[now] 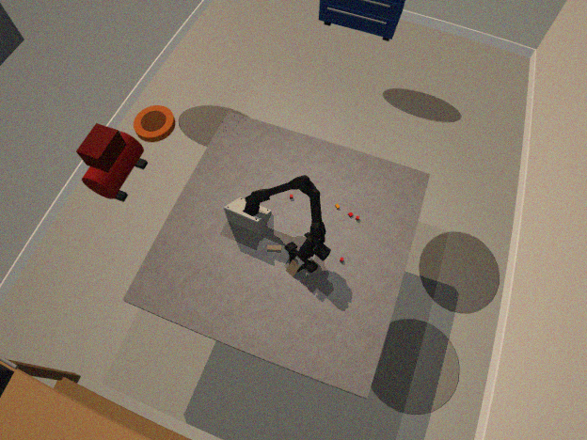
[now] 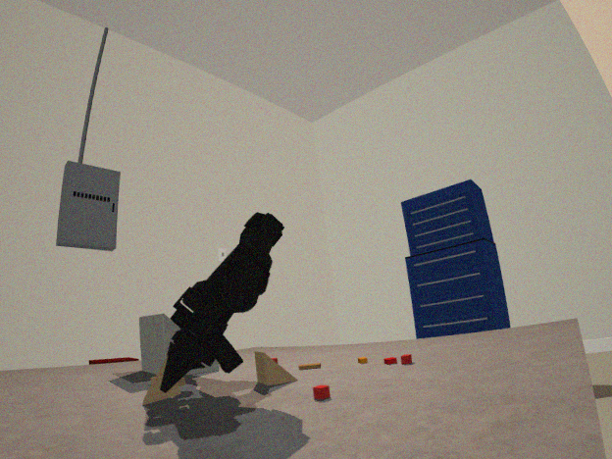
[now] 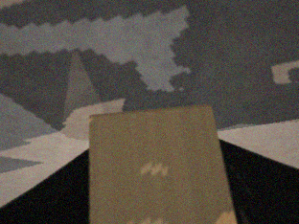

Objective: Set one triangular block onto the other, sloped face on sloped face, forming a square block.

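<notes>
A tan triangular block (image 1: 292,269) (image 2: 154,394) stands low at the table surface. My gripper (image 1: 300,259) (image 3: 151,147) is shut on it, a black finger on each side; in the wrist view the block (image 3: 153,191) fills the space between the fingers. In the exterior view the near finger covers part of it. It appears to rest on the table. The other triangular block (image 2: 269,371) stands on the table to the right of the gripper in the exterior view, its slope falling to the right. The arm hides it in the top view.
A small tan piece (image 1: 274,247) lies between the pale arm base (image 1: 246,227) and the gripper. A red cube (image 1: 341,259) (image 2: 321,392) lies right of the hand. Farther off are a flat orange piece (image 2: 310,366), an orange cube (image 1: 337,206) (image 2: 362,360) and more red cubes.
</notes>
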Motion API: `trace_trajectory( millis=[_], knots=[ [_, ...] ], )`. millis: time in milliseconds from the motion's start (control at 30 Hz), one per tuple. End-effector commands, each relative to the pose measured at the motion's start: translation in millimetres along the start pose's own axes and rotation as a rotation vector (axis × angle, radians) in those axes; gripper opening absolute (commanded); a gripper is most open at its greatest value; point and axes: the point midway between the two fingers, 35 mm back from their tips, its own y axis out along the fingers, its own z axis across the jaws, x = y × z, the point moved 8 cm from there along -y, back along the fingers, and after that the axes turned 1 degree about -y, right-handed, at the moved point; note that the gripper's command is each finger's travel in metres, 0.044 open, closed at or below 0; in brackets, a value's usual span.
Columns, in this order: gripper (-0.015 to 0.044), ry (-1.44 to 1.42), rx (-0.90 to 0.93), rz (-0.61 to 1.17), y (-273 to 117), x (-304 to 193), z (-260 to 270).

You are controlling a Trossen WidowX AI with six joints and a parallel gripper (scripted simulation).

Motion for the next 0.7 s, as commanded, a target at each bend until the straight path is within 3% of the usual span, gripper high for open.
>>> trace_trajectory(
  millis=[0, 667],
  knots=[
    [0.0000, 0.001, -0.005, -0.101, -1.2, -16.6, 1.4],
    [0.0000, 0.001, -0.016, -0.615, 17.8, -94.0, 2.6]
  ],
)
